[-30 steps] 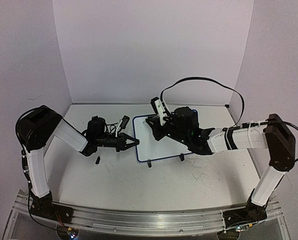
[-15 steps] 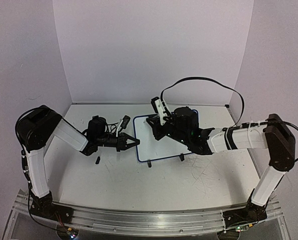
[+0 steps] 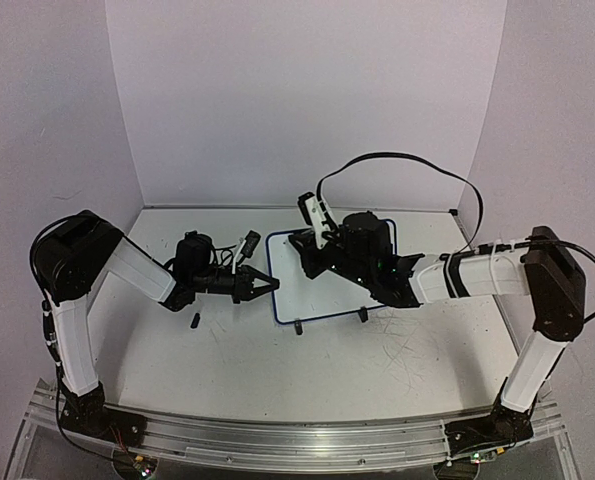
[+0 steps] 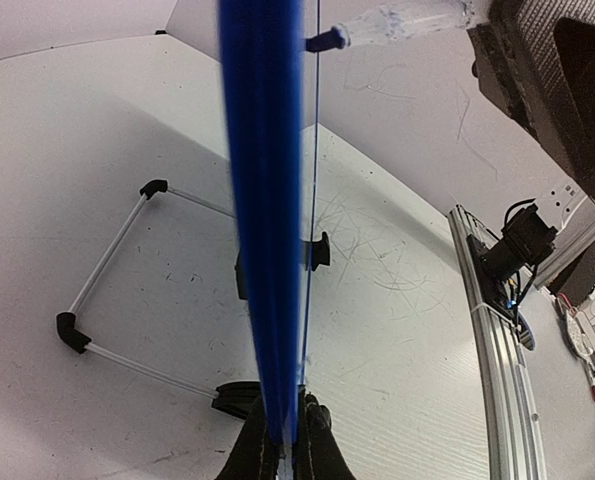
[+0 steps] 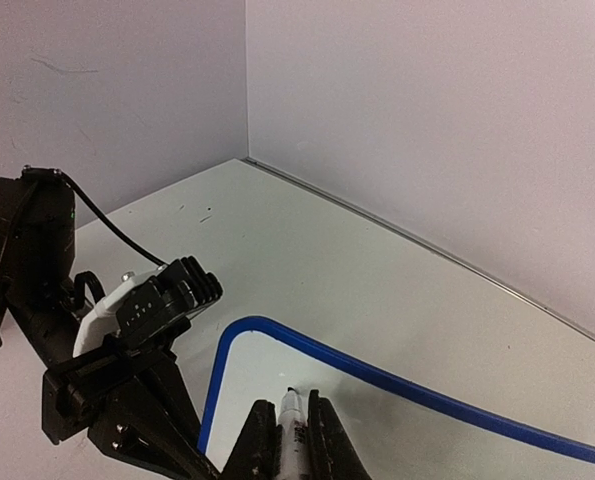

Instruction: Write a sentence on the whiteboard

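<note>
Whiteboard (image 3: pixel 305 296) stood on its little black feet mid-table (image 3: pixel 277 370), between the two arms.

Left gripper (image 3: pixel 268 286) was clamped shut on the board's left blue frame edge, steadying it. In the left wrist view the frame ran straight up from between the closed fingers (image 4: pixel 315 452).

Right gripper (image 5: pixel 293 425) was closed tight on a marker (image 4: pixel 392 24), tip pointing at the board's upper left corner. The tip sat at or right against the writing face, but contact could not be settled.

Progress: the bare white patches visible in the top and right wrist views carried no lettering. Much of the face was hidden behind the right arm.

Judgement: set-up was complete, with the board held and the pen in hand at the start corner. The sentence looked barely begun, if at all, and nearly all the writing was still to do.
</note>
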Controlling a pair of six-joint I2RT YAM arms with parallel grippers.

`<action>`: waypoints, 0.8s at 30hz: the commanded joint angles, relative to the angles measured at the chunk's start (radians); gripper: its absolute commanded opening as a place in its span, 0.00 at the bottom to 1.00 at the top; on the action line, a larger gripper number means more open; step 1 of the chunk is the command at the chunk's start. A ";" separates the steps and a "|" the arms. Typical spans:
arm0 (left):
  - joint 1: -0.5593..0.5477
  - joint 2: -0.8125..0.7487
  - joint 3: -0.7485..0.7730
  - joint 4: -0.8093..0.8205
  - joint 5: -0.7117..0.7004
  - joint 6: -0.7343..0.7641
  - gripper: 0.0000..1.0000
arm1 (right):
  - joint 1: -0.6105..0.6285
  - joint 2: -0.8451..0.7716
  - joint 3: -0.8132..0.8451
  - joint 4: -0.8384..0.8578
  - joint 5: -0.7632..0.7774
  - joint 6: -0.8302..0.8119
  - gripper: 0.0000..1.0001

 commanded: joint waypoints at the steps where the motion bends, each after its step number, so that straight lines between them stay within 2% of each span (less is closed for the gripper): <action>1: -0.007 -0.013 0.007 -0.066 -0.046 0.069 0.00 | 0.006 0.020 0.045 0.004 0.004 0.010 0.00; 24: -0.008 -0.017 0.008 -0.076 -0.050 0.077 0.00 | 0.013 0.052 0.059 -0.034 -0.058 0.034 0.00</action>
